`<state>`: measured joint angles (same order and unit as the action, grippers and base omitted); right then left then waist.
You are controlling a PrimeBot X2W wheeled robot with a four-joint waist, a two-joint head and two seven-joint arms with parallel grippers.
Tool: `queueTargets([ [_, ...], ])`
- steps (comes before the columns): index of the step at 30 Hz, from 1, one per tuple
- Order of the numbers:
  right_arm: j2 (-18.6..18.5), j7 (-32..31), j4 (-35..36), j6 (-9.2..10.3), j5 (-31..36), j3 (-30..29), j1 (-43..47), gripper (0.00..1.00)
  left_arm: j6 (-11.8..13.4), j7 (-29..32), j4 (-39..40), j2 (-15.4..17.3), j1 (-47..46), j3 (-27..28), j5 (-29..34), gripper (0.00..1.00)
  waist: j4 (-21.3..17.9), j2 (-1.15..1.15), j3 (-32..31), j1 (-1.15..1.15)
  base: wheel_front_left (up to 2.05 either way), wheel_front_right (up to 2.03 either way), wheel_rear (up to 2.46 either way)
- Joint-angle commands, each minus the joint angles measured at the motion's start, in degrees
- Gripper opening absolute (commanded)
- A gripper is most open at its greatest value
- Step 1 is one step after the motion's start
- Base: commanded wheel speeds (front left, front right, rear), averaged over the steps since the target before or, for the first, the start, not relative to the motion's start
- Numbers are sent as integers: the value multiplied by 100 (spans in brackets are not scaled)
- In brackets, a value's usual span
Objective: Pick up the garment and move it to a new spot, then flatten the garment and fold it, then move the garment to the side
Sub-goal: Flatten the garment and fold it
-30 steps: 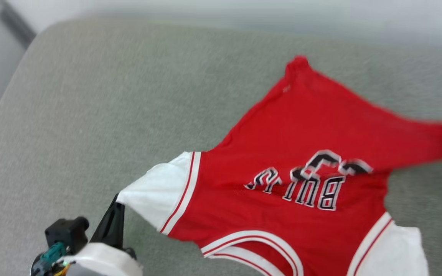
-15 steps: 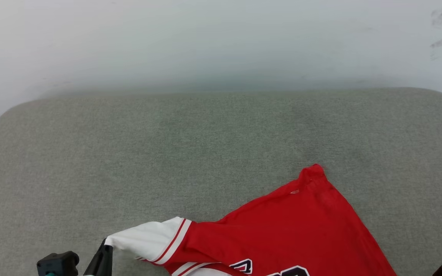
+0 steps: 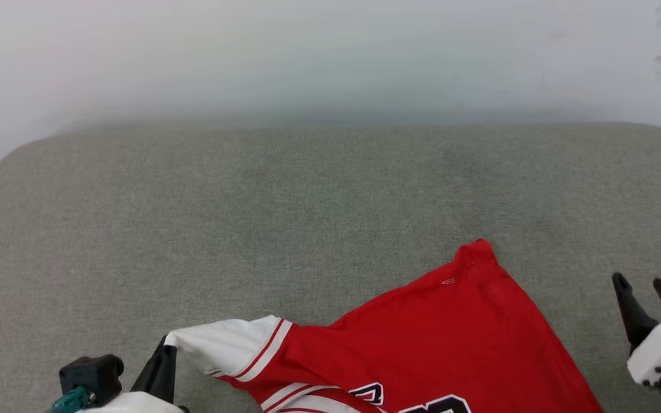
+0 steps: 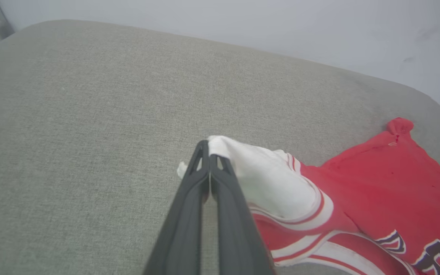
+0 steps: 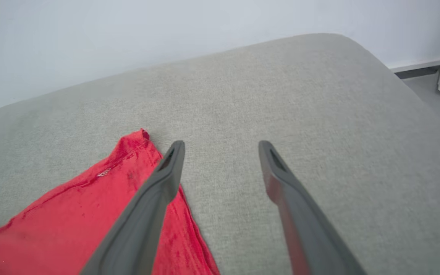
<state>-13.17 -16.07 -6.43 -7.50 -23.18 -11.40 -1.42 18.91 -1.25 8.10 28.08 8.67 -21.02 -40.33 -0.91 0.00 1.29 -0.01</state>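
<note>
While left gripper [image 4: 208,149] is pinching garment [image 3: 457,338] by white sleeve tip [image 4: 266,179], shirt lying rumpled on grey cushion [image 3: 250,218], right gripper [image 5: 222,147] is hanging spread, empty, beside red corner [image 5: 139,139]; one-sided tugging probably risking bunching, sleeve slipping free.

The right pincer [image 3: 640,282] has let go of the garment [image 3: 457,338]; it now stands open just beside it.

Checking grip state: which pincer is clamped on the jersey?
Left pincer: shut on the white sleeve of the jersey. Right pincer stands open and empty.
</note>
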Motion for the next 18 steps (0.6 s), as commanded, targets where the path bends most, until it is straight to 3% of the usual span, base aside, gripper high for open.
queueTargets([
  [1,-80,21,-105,1,-94,152,-377,100,-31,-15,61,-44,-200,2,-9,0,180,0,280,1,0,0,0],
  [4,-300,-411,-298,1,-198,552,-962,100,-85,-27,103,-86,-476,-34,46,0,347,0,627,1,0,0,0],
  [8,-603,-1490,-524,1,-259,1075,-1669,100,-201,-89,104,-140,-876,-107,153,0,599,0,1065,1,0,0,0],
  [10,-779,-2640,-763,2,-335,1557,-2277,100,-331,-144,73,-256,-1249,-218,232,0,828,0,1441,1,0,0,0],
  [18,-755,-3660,-1527,2,-405,2119,-2848,100,-440,-269,-93,-462,-1590,-367,289,0,1045,0,1758,1,0,0,0],
])
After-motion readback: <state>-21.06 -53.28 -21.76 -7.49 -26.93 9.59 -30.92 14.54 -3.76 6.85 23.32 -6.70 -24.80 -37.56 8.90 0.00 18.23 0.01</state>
